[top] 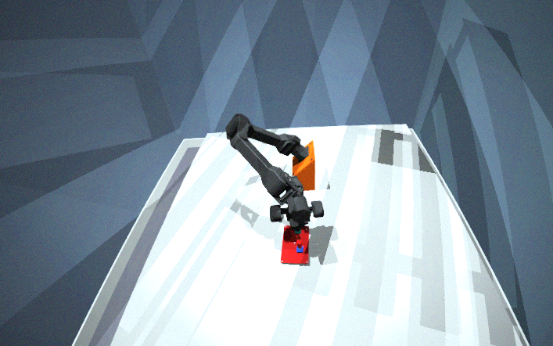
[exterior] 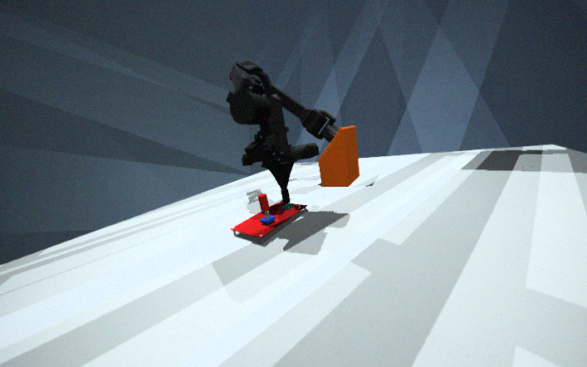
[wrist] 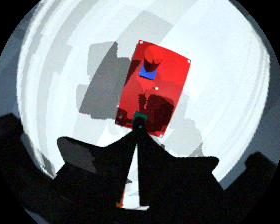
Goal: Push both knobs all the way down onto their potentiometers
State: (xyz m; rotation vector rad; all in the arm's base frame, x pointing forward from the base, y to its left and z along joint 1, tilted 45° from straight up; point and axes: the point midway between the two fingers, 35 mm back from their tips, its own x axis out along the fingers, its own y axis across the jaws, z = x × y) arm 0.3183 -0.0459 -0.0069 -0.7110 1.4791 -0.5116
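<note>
The red circuit board [top: 289,256] [exterior: 249,228] [wrist: 175,82] stands on short legs. A red knob [exterior: 263,203] [wrist: 152,56] stands on the shaft of the blue potentiometer [top: 299,250] [exterior: 266,220] [wrist: 147,74]; grey shaft shows between them in the exterior view, so the knob sits high. The green potentiometer [top: 297,232] [exterior: 287,207] [wrist: 139,115] is at the board's end nearer the arm base. My gripper [exterior: 285,190] [wrist: 138,131] is shut and points down directly over it. A dark shape joins the fingertips to it; I cannot tell dark knob from fingertip or see its height.
The orange block [top: 308,174] [exterior: 343,159] stands behind the board at the arm's base. The red knob rises above the board beside the fingers. Shadows of the arm fall across the board and the white table [top: 235,300] [exterior: 173,310].
</note>
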